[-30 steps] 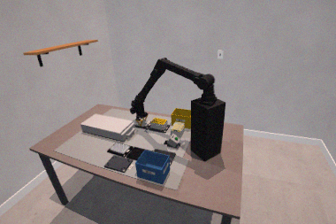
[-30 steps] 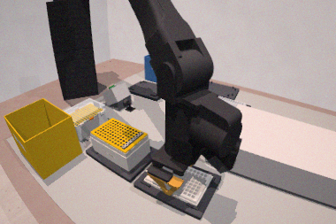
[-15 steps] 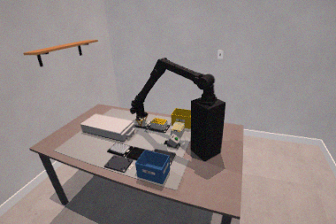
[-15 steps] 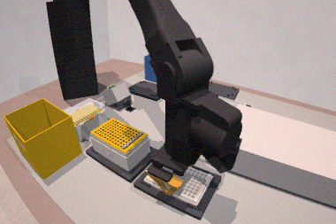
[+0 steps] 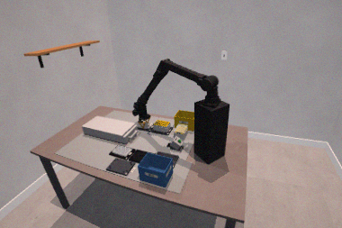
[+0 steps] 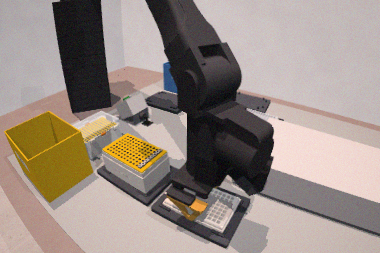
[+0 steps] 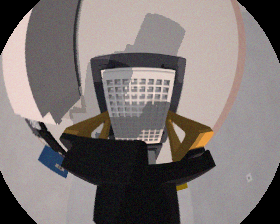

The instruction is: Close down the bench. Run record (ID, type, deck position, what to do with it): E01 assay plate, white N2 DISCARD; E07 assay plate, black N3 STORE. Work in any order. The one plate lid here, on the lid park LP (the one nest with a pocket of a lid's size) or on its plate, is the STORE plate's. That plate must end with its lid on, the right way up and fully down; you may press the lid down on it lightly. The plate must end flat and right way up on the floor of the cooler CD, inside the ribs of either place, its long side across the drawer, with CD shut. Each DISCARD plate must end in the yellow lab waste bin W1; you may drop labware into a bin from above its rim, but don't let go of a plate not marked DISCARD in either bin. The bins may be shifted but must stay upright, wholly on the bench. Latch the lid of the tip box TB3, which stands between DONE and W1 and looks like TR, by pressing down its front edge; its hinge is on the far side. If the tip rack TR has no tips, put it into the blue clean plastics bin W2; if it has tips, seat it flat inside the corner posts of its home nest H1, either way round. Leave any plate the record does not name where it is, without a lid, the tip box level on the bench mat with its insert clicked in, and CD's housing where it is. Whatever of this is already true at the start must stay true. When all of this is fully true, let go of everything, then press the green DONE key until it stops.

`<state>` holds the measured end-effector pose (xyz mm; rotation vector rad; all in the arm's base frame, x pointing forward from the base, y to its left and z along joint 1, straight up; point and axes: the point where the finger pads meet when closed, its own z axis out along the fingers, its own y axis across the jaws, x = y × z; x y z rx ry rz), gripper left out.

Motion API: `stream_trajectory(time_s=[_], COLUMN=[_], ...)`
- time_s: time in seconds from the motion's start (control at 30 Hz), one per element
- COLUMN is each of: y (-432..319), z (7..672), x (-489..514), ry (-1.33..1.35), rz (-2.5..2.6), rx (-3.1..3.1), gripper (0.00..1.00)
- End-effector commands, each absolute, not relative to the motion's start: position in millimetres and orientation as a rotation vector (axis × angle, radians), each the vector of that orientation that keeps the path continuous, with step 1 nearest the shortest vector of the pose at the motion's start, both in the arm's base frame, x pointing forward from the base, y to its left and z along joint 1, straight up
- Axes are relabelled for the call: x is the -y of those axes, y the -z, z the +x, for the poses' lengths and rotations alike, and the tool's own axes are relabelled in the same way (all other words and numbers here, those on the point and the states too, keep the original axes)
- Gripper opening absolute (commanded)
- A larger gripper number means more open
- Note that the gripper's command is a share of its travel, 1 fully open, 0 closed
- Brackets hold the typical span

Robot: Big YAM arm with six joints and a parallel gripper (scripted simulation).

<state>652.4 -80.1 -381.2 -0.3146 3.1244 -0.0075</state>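
My gripper [image 6: 190, 208] is down at a dark nest beside the cooler, its orange fingers shut on the long sides of a white well plate [image 6: 218, 210]. The wrist view shows this plate [image 7: 136, 104] between the fingers, lying in its nest; I cannot tell whether it is lifted. Another white plate [image 5: 121, 151] and a black plate [image 5: 138, 155] lie in nests near the front of the mat. A dark flat piece [image 5: 121, 167] lies in the front nest. The yellow bin [image 6: 45, 154] stands to the left.
A tip rack with a yellow top [image 6: 134, 159] stands right next to the held plate. A second tip box [image 6: 97, 129] and the green key block [image 6: 134, 104] lie beyond it. The long white cooler [image 6: 325, 159] is to the right, and the blue bin [image 5: 156, 168] stands at the front edge of the mat. The arm's black pedestal [image 5: 211, 130] stands at the right of the table.
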Motion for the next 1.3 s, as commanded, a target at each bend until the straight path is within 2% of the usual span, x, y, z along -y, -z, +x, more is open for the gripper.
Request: stream_trajectory(time_s=[0.0,0.23,0.93,1.03,1.07,1.27], y=[371.5,340.9,341.3,347.5,375.1,364.0], z=[678.4,696.5,678.8,674.0,652.8,661.4], x=[82.8,85.0,82.8,82.3,79.7,80.7], ry=[0.018,0.030,0.019,0.016,0.002,0.008], rz=[-0.285,-0.282,-0.285,-0.286,-0.290,-0.288], rx=[-3.076,-3.040,-3.074,-3.084,-3.127,-3.110], gripper=[0.00,0.00,0.00,0.00,0.00,0.00])
